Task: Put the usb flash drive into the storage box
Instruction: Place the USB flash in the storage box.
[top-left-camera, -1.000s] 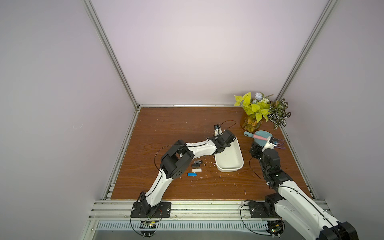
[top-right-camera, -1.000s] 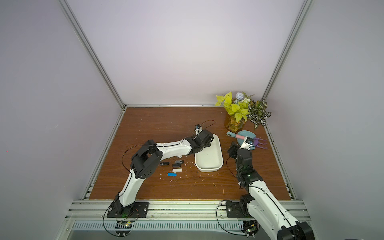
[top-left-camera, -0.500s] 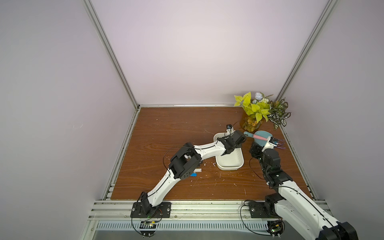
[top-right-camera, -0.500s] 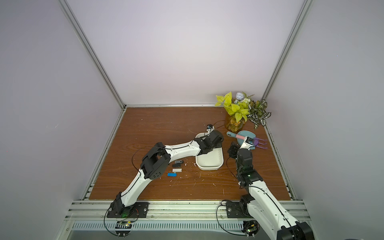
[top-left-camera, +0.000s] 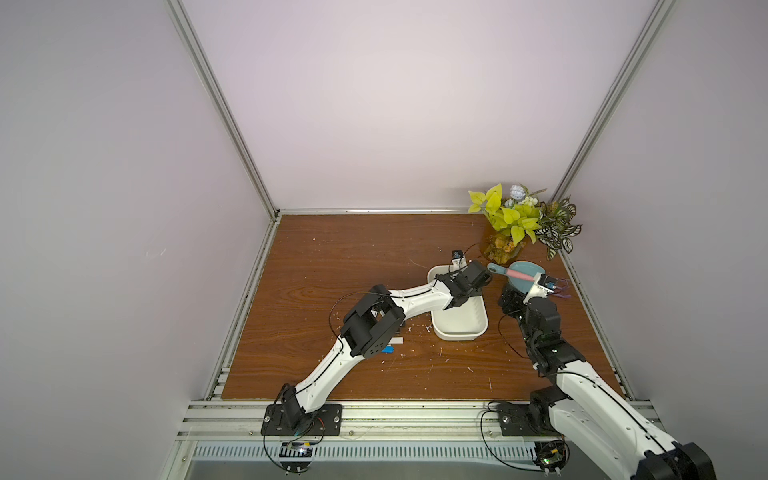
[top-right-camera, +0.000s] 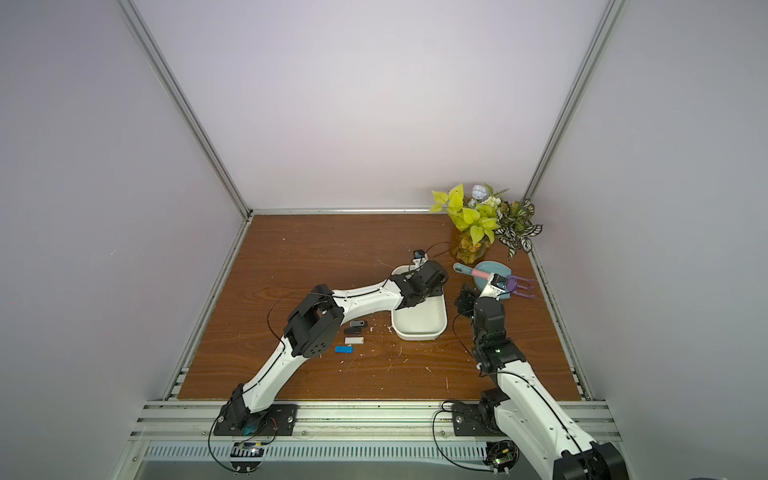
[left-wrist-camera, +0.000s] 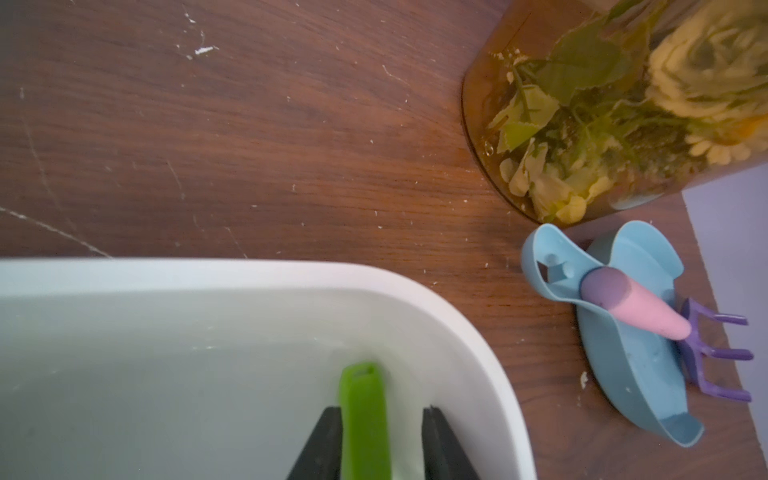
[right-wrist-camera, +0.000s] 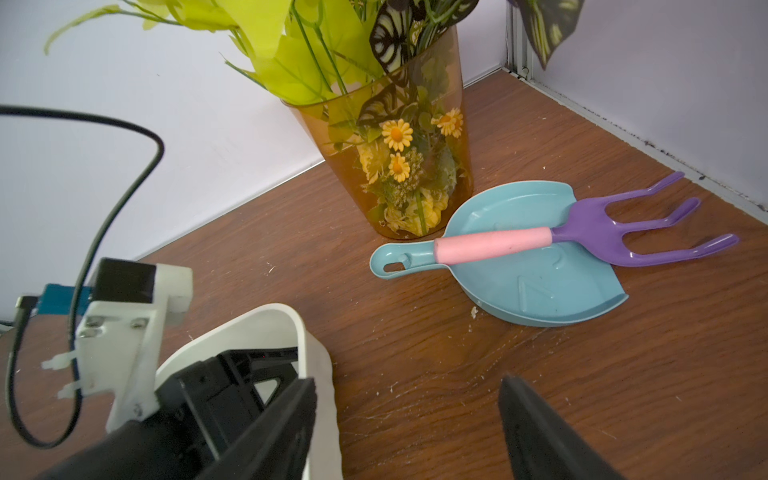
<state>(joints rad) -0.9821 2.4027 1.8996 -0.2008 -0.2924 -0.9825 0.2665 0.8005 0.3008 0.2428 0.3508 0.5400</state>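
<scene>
While the left gripper (left-wrist-camera: 379, 411) and right gripper (right-wrist-camera: 407, 380) gape, the drive (left-wrist-camera: 362, 434) looks slim, green.

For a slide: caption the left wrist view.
Green flash drive between parted jaws of left gripper, over storage box.

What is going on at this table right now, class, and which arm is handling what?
The left gripper is over the white storage box with a green flash drive between its jaws. The jaws stand slightly apart, so the drive looks about to be let go into the box. The right gripper hovers open and empty beside the box, near the teal scoop. Several more flash drives lie on the table, outside the box.
</scene>
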